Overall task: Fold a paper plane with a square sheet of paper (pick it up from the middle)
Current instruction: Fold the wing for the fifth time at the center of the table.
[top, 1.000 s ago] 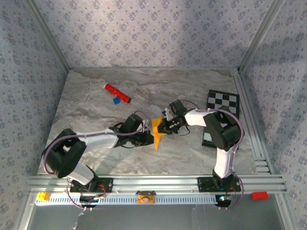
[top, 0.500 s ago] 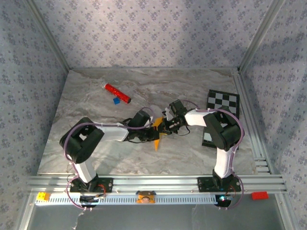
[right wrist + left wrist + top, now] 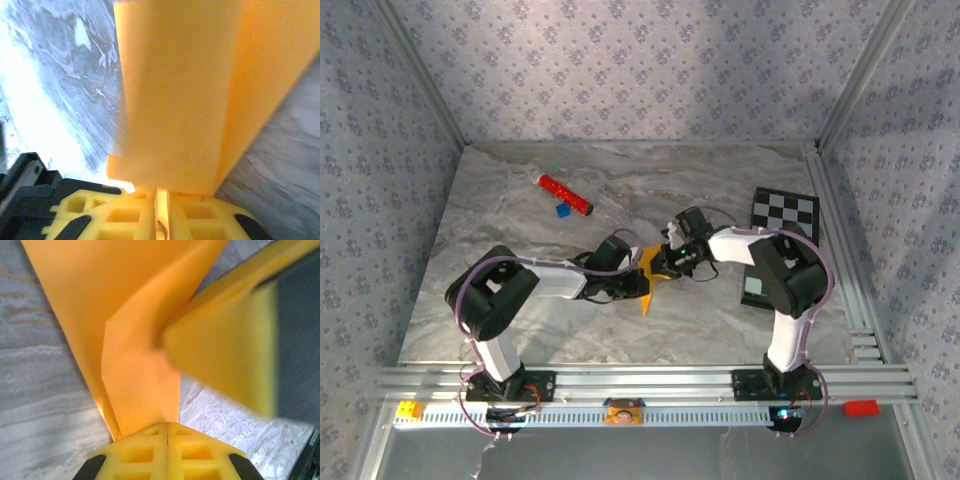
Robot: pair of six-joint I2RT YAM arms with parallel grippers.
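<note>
Both my grippers are on the folded orange paper, mid-table. My left gripper: pads shut tight on the creased edge. My right gripper: pads a narrow slit apart, open over the folded layers from the opposite side. Paper's point aims at the near edge. Red cylinder well apart, far left.
</note>
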